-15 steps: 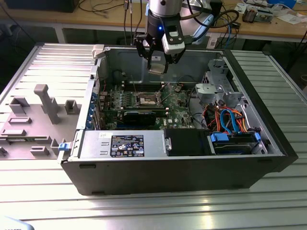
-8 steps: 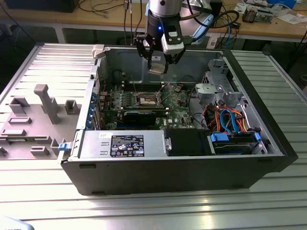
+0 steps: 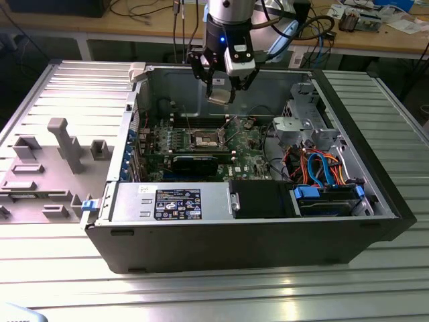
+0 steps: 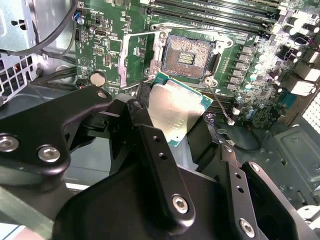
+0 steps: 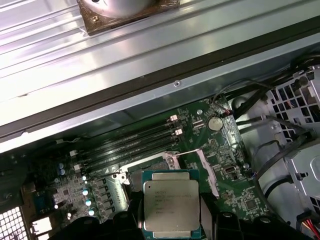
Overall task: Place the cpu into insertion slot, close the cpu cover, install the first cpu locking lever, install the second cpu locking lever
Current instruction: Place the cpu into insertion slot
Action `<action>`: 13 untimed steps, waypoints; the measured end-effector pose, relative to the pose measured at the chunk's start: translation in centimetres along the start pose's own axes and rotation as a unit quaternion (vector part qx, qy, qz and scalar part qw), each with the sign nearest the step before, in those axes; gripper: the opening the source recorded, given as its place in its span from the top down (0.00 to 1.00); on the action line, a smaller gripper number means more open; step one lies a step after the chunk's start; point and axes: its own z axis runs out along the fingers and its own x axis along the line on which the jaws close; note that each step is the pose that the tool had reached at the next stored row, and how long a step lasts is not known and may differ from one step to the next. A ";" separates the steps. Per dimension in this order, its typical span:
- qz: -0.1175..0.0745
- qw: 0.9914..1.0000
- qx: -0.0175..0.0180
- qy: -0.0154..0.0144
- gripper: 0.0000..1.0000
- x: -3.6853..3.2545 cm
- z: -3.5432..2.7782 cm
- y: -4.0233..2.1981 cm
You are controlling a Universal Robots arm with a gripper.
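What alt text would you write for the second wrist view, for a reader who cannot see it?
The gripper holds the cpu by its edges, silvery face showing, above a green motherboard. Beyond it the insertion slot lies empty, its cpu cover swung open.

We see the case (image 3: 255, 241) lying open on the table (image 3: 201, 295), board (image 3: 251, 155) in it. Socket (image 3: 204, 139) sits mid-board, with the card (image 3: 196, 162) just beside it on the camera side. The cpu (image 4: 175, 107) hangs above the socket, clamped in the gripper (image 3: 222, 92). The drive cage (image 3: 308, 127) is at the exterior view's right.

Bright light, perhaps overhead; glare on cpu (image 4: 175, 112) and table (image 3: 201, 295); case (image 3: 255, 245) shadowed
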 end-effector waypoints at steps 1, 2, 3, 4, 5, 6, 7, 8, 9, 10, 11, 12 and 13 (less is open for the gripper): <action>0.003 1.000 0.000 0.000 0.45 0.00 0.00 0.00; 0.005 1.000 0.000 0.000 0.45 0.00 0.01 0.00; 0.007 1.000 0.000 -0.001 0.45 0.00 0.01 0.00; 0.009 1.000 0.000 -0.001 0.45 0.00 0.01 0.00; 0.012 1.000 0.000 -0.001 0.45 0.00 0.02 0.00; 0.013 1.000 0.000 -0.001 0.45 0.00 0.02 0.00; 0.017 1.000 0.000 -0.002 0.45 0.00 0.02 0.00; 0.021 1.000 0.000 -0.002 0.45 0.00 0.03 0.00; 0.023 1.000 0.000 -0.002 0.45 0.00 0.04 0.00; 0.025 1.000 0.000 -0.002 0.45 0.00 0.04 0.00; 0.027 1.000 -0.001 -0.002 0.45 0.00 0.04 0.00; 0.029 1.000 -0.001 -0.003 0.45 0.00 0.05 0.00; 0.031 1.000 -0.001 -0.003 0.45 0.00 0.05 -0.01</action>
